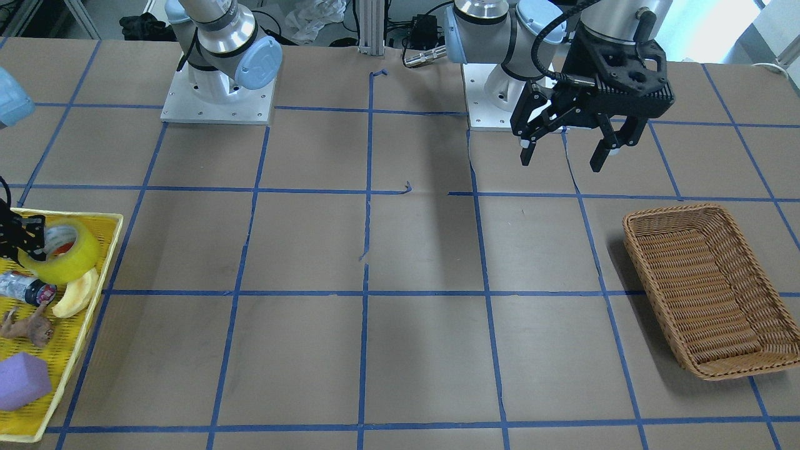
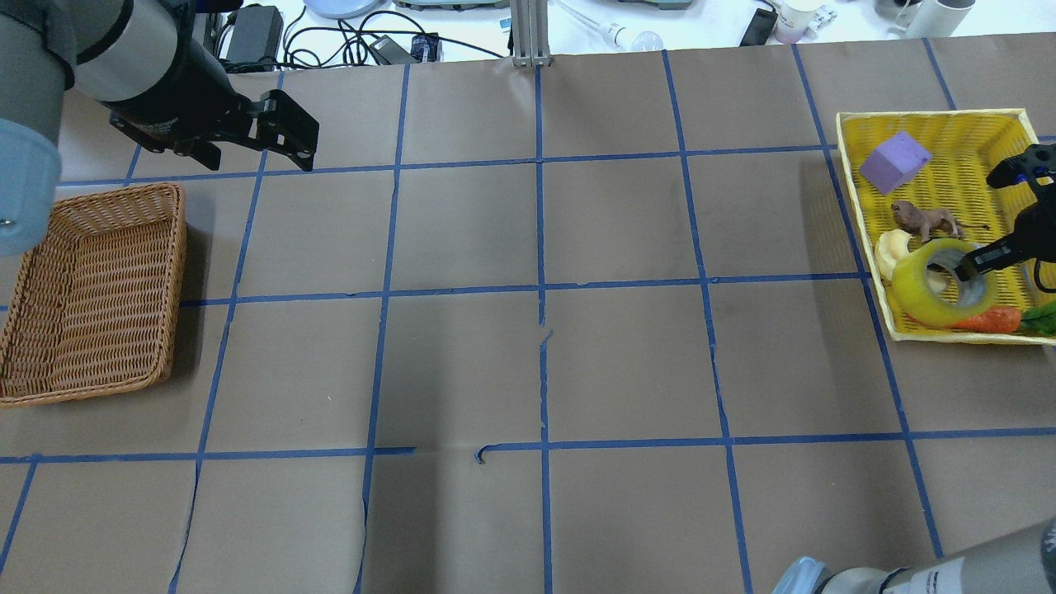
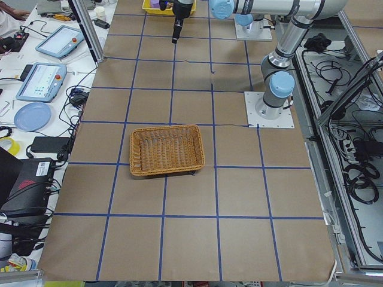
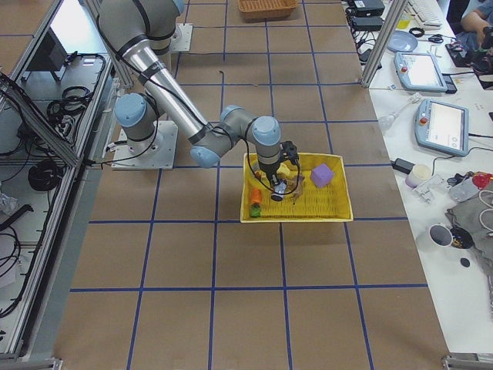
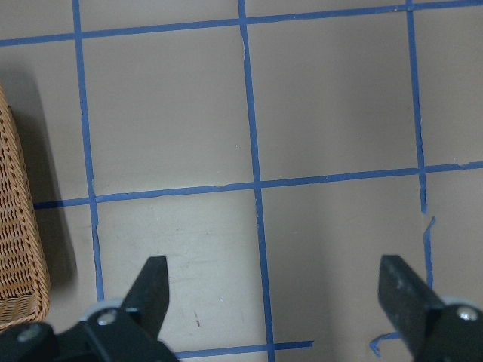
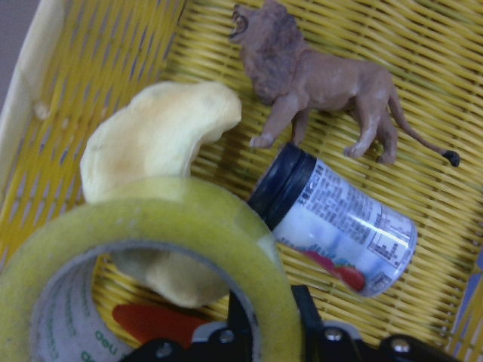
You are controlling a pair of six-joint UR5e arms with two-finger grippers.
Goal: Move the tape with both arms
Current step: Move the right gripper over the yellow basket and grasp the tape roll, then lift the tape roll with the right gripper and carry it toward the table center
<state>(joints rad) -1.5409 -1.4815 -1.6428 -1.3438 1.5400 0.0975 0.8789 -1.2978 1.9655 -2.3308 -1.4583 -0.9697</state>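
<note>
The yellow tape roll (image 1: 72, 259) stands tilted in the yellow tray (image 1: 103, 219) at the table's end on my right side. It leans over a pale banana. In the overhead view my right gripper (image 2: 973, 264) reaches into the roll (image 2: 912, 293). In the right wrist view its fingers pinch the roll's wall (image 6: 189, 219), so it is shut on the tape. My left gripper (image 1: 562, 159) is open and empty, and hovers above the bare table near its base. It also shows in the overhead view (image 2: 256, 157) and in the left wrist view (image 5: 273, 279).
An empty wicker basket (image 2: 91, 289) sits on my left side. The tray (image 2: 858, 190) also holds a banana (image 6: 158, 136), a toy lion (image 6: 317, 75), a small bottle (image 6: 339, 226), a purple block (image 2: 895, 161) and a carrot (image 2: 986, 319).
</note>
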